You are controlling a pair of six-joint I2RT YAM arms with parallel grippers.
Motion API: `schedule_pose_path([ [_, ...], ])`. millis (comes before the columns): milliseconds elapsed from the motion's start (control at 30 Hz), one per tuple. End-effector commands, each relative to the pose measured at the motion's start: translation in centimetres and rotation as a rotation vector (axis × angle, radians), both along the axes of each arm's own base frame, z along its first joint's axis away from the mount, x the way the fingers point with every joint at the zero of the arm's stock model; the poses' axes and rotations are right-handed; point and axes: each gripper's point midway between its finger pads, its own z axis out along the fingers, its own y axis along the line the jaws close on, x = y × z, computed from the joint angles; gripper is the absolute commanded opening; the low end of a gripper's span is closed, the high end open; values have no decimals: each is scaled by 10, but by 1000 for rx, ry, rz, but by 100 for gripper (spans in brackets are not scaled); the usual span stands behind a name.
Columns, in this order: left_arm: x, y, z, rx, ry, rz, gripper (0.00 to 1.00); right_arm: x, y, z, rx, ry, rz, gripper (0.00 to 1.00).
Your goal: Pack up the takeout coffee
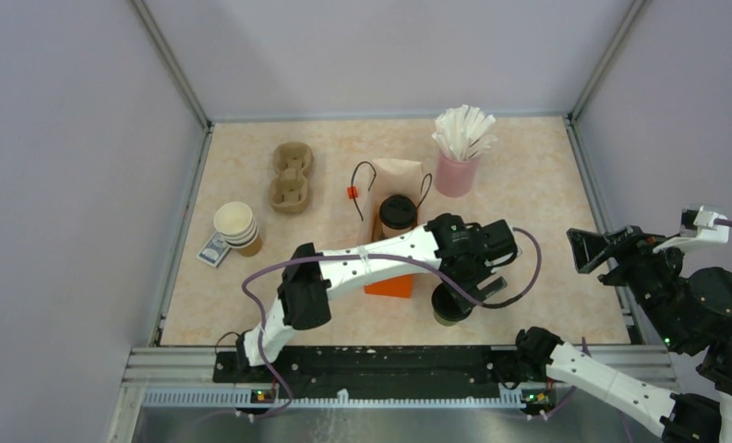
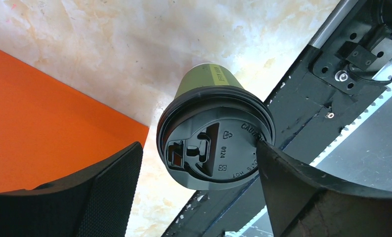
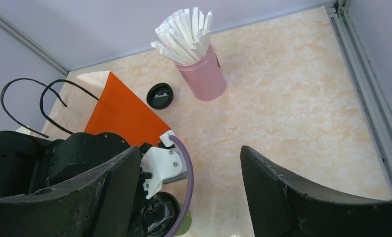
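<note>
The left gripper (image 2: 197,148) stands spread wide over the cup (image 2: 223,128), gripping nothing. One finger (image 2: 109,187) is clear of the lid on the bag side. The other fingertip sits right at the lid's rim on the side away from the bag (image 2: 45,118), but whether it touches cannot be told.

Only the left wrist view shows the cup well. It has an olive body narrowing downward and a black lid with raised lettering and a sip tab. It stands upright on the table (image 2: 109,44), just off the bag's orange edge and close to the black rail at the near side.

From above, the wrist covers most of the cup. That view places it just beside the bag's near right corner, on the side toward the arm bases. The right wrist view catches much of the lid and part of the body, low down behind the left wrist.

The top and right wrist views add another lidded cup (image 3: 159,96) at the bag, farther back. A pink cup of straws (image 3: 203,74) stands beyond the bag to the right. The top view alone shows a cup stack (image 1: 235,226) and a pulp carrier (image 1: 291,177) left of the bag.

The left arm reaches from its base diagonally across above the bag, with its wrist bent down over the cup. The right gripper (image 3: 189,150) is spread and empty, held high, well to the right of the bag and facing toward it.
</note>
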Motion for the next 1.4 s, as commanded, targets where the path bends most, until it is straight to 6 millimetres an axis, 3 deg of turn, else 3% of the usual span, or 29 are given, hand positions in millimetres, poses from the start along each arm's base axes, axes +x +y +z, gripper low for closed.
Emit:
schedule_pose_path([
  [0, 2, -1, 18, -36, -20, -5, 93, -1, -2, 5, 24, -23, -3, 73],
  [267, 1, -8, 37, -96, -13, 5, 99, -1, -1, 5, 19, -22, -3, 72],
  [633, -15, 0, 11, -45, 69, -24, 99, 1, 0, 4, 16, -24, -2, 72],
  [933, -14, 3, -2, -26, 63, -30, 96, 0, -2, 4, 16, -22, -7, 72],
  [1200, -8, 1, 6, -41, 31, -26, 85, -1, -3, 3, 17, -22, -9, 72],
  [1367, -7, 0, 15, -52, 17, -44, 90, 0, -1, 1, 19, -21, -7, 72],
])
